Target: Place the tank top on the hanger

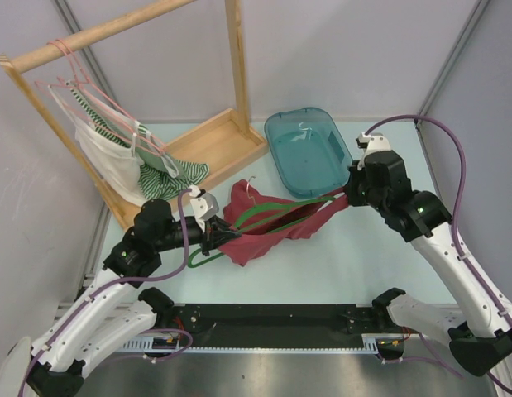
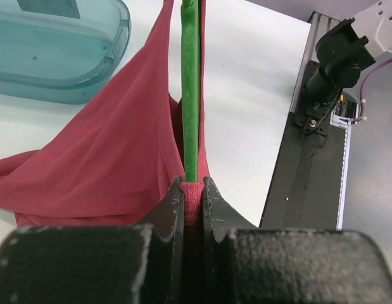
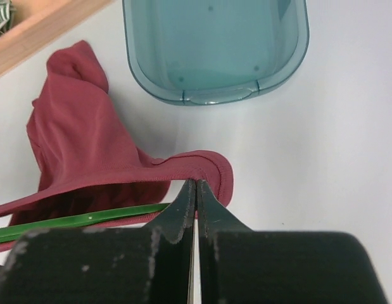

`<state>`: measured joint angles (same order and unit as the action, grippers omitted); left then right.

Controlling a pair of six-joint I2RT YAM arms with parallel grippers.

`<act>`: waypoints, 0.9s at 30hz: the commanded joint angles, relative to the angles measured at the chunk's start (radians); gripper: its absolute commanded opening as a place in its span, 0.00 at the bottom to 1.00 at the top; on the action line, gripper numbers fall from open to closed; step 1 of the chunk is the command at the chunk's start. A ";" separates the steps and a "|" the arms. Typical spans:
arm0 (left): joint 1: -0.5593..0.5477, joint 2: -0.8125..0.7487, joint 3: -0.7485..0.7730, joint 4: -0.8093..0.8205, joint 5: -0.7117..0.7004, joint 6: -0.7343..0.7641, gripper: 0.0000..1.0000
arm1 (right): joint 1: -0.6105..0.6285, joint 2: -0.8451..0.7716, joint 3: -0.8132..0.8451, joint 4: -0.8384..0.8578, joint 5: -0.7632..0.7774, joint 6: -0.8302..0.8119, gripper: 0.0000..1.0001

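The dark red tank top [image 1: 257, 236] lies bunched at the middle of the table, stretched between both grippers. The green hanger [image 1: 282, 210] runs through it, with its hook [image 1: 254, 187] sticking out at the top. My left gripper [image 1: 212, 235] is shut on a fold of the tank top [image 2: 107, 164] partway along the hanger bar [image 2: 190, 95], which comes out straight from my left gripper [image 2: 193, 187]. My right gripper [image 1: 346, 197] is shut on the hem of a strap loop [image 3: 214, 166] of the tank top [image 3: 82, 145]; it shows in its wrist view [image 3: 196, 185]. The hanger [image 3: 82, 220] shows on top of the fabric.
A teal plastic bin [image 1: 307, 149] stands just behind the tank top. A wooden rack [image 1: 214, 145] at the back left holds pale pink hangers [image 1: 90, 91] with a white garment [image 1: 115, 161] and a green-striped one [image 1: 169, 169]. A black rail [image 1: 272, 318] runs along the near edge.
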<state>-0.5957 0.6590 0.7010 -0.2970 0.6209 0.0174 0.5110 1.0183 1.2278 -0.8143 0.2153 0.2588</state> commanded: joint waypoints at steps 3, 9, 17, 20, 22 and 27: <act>-0.013 -0.002 0.005 0.044 0.003 -0.002 0.00 | -0.008 -0.001 0.084 -0.013 -0.023 -0.032 0.00; -0.021 0.007 0.005 0.044 -0.004 0.000 0.00 | 0.090 0.055 0.147 -0.006 -0.013 -0.010 0.00; -0.026 0.008 0.006 0.036 -0.018 0.001 0.00 | 0.365 0.140 0.240 -0.016 0.101 0.048 0.00; -0.027 0.010 0.006 0.036 -0.016 0.004 0.00 | 0.432 0.170 0.266 -0.020 0.137 0.057 0.00; -0.029 0.010 0.005 0.036 -0.016 0.003 0.00 | 0.449 0.187 0.277 -0.016 0.147 0.057 0.00; -0.030 0.008 0.006 0.036 -0.020 0.004 0.00 | 0.457 0.200 0.277 -0.011 0.176 0.046 0.00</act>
<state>-0.6167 0.6739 0.7010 -0.3016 0.6041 0.0181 0.9630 1.2137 1.4578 -0.8406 0.3214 0.3023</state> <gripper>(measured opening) 0.102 0.009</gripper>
